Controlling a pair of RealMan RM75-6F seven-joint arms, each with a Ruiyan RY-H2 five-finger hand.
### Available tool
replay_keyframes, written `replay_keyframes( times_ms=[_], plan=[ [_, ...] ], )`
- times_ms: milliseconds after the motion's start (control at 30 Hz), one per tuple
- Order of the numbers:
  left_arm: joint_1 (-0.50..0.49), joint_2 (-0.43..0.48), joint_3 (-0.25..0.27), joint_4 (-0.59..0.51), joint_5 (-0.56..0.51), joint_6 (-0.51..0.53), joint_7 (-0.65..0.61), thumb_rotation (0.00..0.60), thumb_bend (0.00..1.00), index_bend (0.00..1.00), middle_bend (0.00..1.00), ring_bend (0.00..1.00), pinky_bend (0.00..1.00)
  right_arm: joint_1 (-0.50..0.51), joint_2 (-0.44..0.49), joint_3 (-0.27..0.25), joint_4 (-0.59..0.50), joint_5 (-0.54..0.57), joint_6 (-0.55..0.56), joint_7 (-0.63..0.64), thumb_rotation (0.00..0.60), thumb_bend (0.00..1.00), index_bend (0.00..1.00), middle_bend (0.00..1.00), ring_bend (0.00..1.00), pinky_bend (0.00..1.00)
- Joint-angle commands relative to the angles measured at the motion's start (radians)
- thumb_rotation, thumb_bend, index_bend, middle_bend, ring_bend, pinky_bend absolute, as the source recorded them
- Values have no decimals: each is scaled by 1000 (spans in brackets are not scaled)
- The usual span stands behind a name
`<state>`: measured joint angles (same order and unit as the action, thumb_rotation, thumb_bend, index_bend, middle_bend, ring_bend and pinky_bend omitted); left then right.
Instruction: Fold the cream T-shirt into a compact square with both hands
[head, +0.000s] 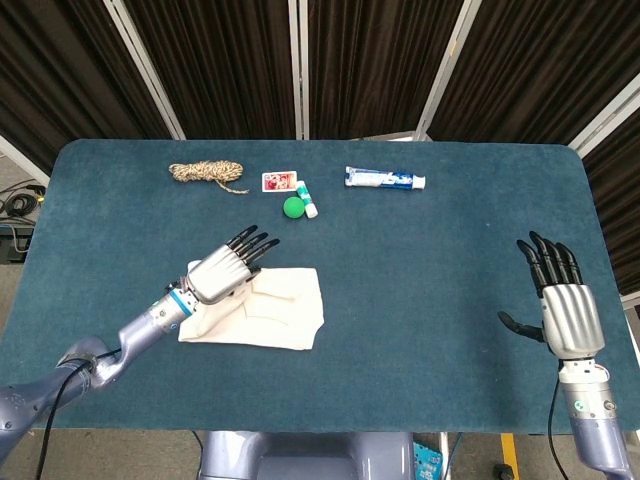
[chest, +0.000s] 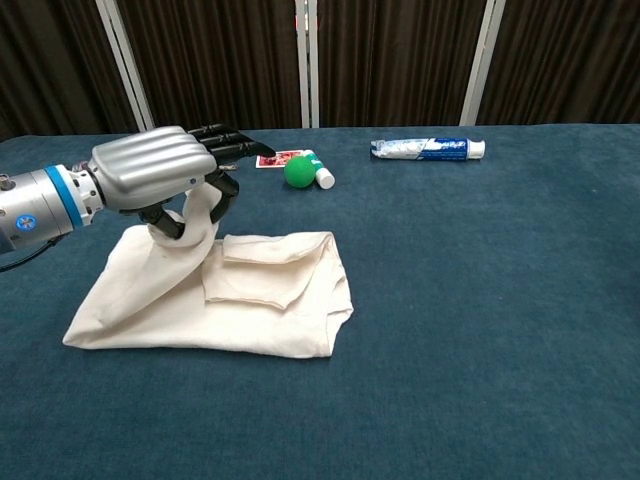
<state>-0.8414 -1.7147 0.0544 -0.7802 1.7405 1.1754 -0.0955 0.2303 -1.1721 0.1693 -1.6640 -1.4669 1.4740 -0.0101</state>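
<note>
A silver-backed left hand (chest: 165, 172) with black fingers (chest: 228, 140) holds a raised bunch of the cream cotton T-shirt (chest: 262, 300) from above, the cloth hanging in a peak beneath its palm. The rest of the shirt lies flat and partly folded on the dark blue felt-covered table (chest: 480, 320). Behind it, near the far edge, sit a green ball (chest: 298, 172), a small white tube with a green band (chest: 320, 171) touching the ball, a red-and-white card (chest: 272, 159), and a blue-and-white toothpaste tube (chest: 428, 149) well off to the side.
</note>
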Motion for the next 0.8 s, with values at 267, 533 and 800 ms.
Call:
replay_keyframes(
  times_ms=[267, 533, 800],
  plan=[
    [-31, -29, 2, -23, 10, -34, 38, 600, 577, 844, 0, 0, 0, -2, 3, 3, -2, 2, 2, 5, 600, 0, 0, 0, 0, 0],
    [-62, -75, 3, -33, 10, -93, 107, 600, 576, 838, 0, 0, 0, -4, 7, 3, -5, -1, 3, 9, 600, 0, 0, 0, 0, 0],
    [-83, -116, 1, 3, 2, -127, 123, 600, 576, 836, 0, 0, 0, -7, 12, 5, -5, 1, 3, 21, 600, 0, 0, 0, 0, 0]
  ],
)
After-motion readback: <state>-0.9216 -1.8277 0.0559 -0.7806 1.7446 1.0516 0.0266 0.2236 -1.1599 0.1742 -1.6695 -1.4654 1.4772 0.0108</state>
